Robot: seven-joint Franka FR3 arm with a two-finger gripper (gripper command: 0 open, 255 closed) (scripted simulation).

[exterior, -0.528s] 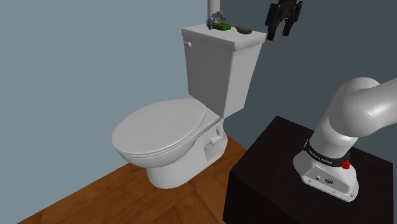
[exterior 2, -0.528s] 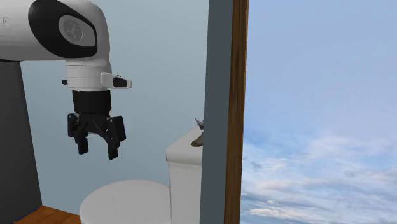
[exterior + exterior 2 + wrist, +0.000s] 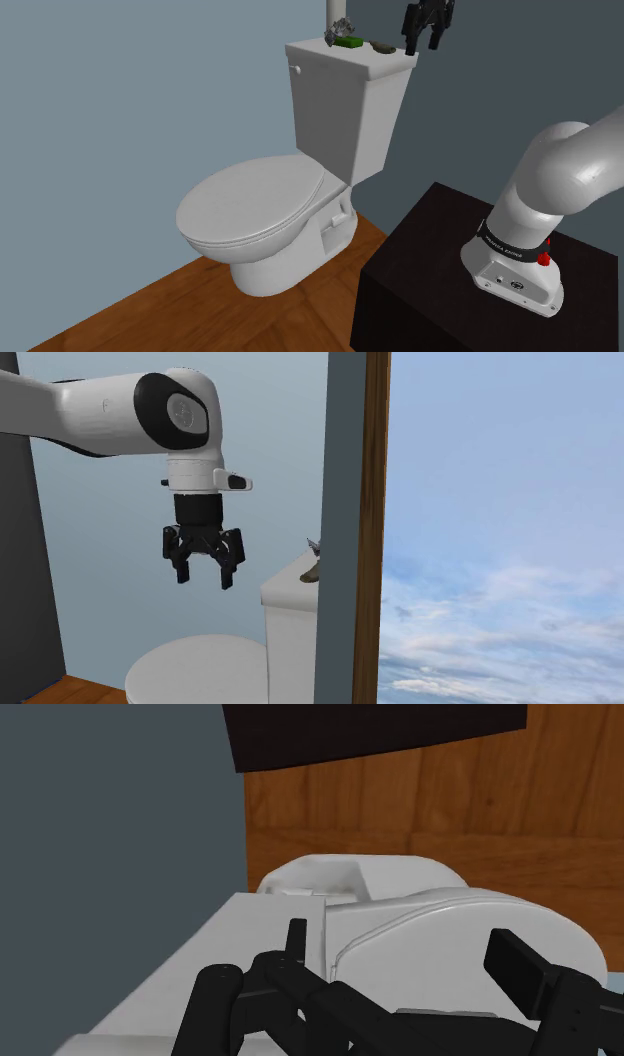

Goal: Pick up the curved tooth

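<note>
A small dark curved tooth [image 3: 383,47] lies on the lid of the white toilet tank [image 3: 345,100], near the lid's right end in the shoulder view. In the second exterior view it shows as a brownish piece [image 3: 311,576] at the lid's edge, partly behind a door frame. My black gripper [image 3: 420,40] hangs open in the air, just right of the tooth and slightly above the lid. It holds nothing [image 3: 204,576]. In the wrist view the open gripper [image 3: 405,956] points down past the tank lid's edge [image 3: 220,954].
A green block [image 3: 350,42] and a crumpled grey object [image 3: 335,34] sit on the lid left of the tooth. The closed toilet seat [image 3: 250,205] lies below, on a wooden floor [image 3: 170,310]. The black stand [image 3: 460,270] is at lower right. A door frame [image 3: 350,522] blocks the second exterior view.
The gripper has moved toward the tank: left and slightly up in the shoulder view, right in the second exterior view. It stays open. The objects on the lid have not moved.
</note>
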